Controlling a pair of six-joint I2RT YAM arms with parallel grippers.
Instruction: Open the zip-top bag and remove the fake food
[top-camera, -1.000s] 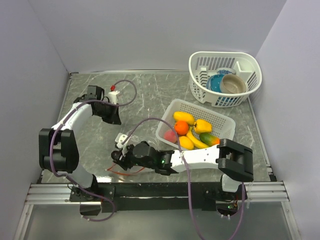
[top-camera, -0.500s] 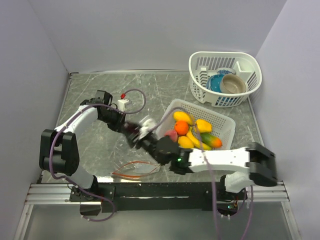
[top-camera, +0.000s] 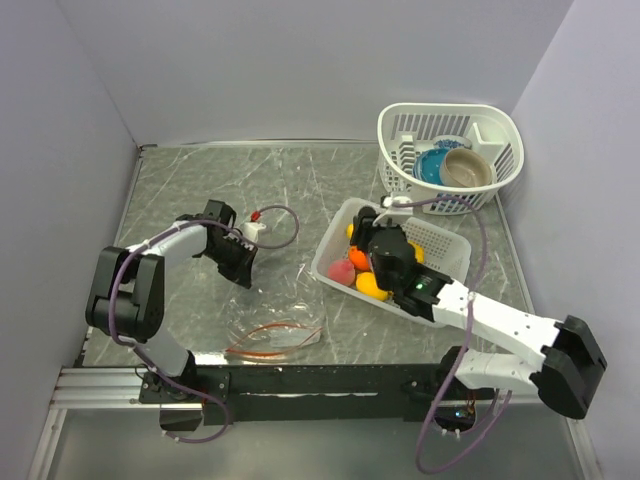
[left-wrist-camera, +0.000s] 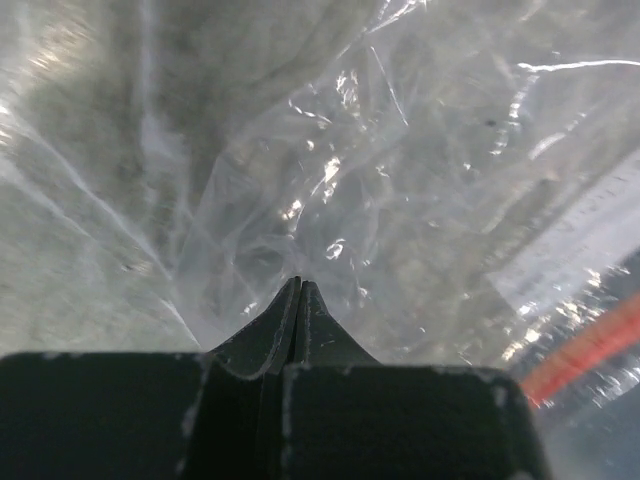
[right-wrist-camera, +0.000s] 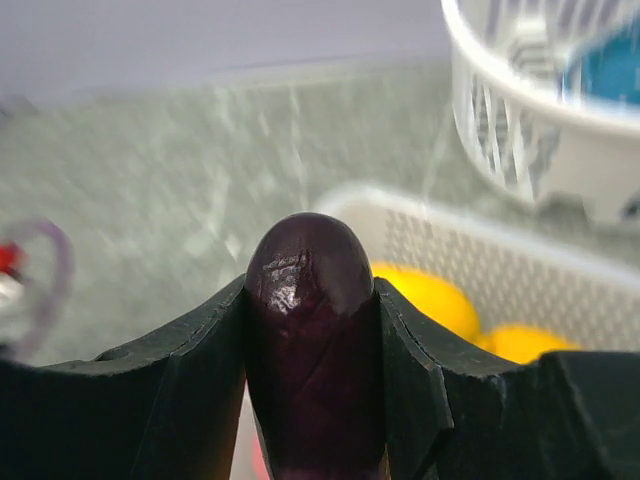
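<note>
nearest you, the zip-top bag (top-camera: 275, 325) lies on the grey table (top-camera: 180, 300) by its front edge, its red zip strip (top-camera: 270, 333) on the near side. just beyond it, the left gripper (top-camera: 244, 278) points down at the bag's far left corner. in the left wrist view its jaws are pressed fully together (left-wrist-camera: 300, 300), and the clear film's creases run into their tips, so it has the bag pinched.

further back and to the right, the right gripper (top-camera: 362, 228) hangs over the left end of the white mesh basket (top-camera: 445, 245). in the right wrist view its jaws are part open (right-wrist-camera: 310, 330) and clamp a dark purple eggplant (right-wrist-camera: 308, 300), whose rounded tip stands past the fingertips. the rest of the fake food (top-camera: 372, 288), yellow, orange and pink pieces, sits in that basket.

farthest off, a round white basket (top-camera: 400, 130) holds a blue bowl (top-camera: 432, 165) and a tan bowl (top-camera: 467, 168).
</note>
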